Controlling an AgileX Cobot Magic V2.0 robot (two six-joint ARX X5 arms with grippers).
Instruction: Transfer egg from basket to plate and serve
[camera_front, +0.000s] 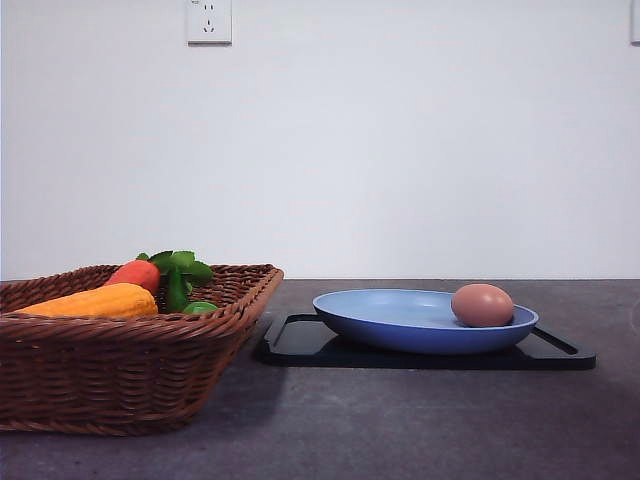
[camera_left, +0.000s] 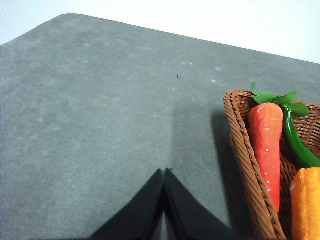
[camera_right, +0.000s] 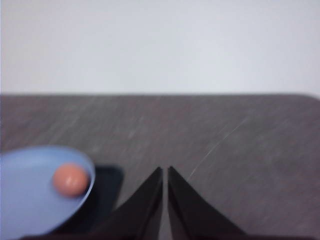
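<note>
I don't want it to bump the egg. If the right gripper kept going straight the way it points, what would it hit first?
Probably nothing but bare table. The shut right gripper points past the plate and egg, which sit off to one side, though depth is hard to judge.

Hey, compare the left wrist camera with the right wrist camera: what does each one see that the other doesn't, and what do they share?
Left wrist view alone: the basket corner holding the carrot, a green vegetable and a yellow-orange vegetable, plus the left gripper, shut and empty. Right wrist view alone: the egg lying in the plate, which sits on the black tray, plus the right gripper, shut and empty. Both: the dark table and the pale wall behind it.
</note>
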